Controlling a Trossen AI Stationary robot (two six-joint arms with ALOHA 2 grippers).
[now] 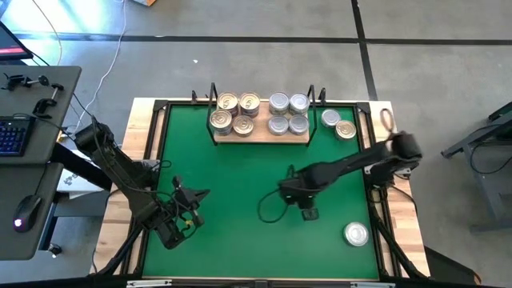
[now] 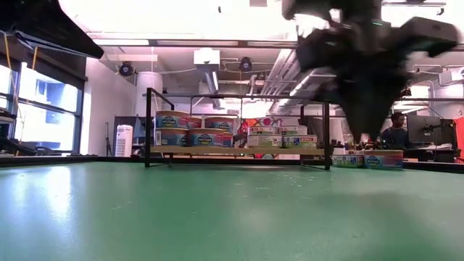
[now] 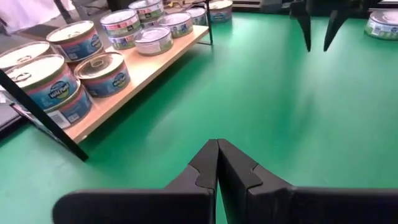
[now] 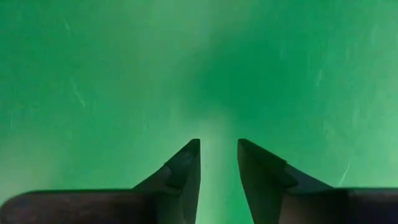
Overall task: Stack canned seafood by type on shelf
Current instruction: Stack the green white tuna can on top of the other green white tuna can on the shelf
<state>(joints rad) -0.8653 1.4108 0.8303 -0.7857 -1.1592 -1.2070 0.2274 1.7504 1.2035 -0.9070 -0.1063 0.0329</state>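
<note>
Grey concrete floor (image 1: 240, 20) crossed by dark seams. Dark desk (image 1: 40, 88) beside table with blue-lit keyboard (image 1: 11, 134) and black mouse (image 1: 28, 210). Beyond: bright windows (image 2: 36, 109), white wall (image 2: 109, 101), exposed ceiling ducts (image 2: 246, 69).

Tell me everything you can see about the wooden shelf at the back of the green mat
The shelf is a light natural-wood board with thin black wire uprights at both ends, raised on them above the far edge of the green mat. Gold-lidded tins fill its left half, silver-lidded tins its right, each group in two rows. In the low view the gold tins sit stacked two high. Neither gripper touches it.
</note>
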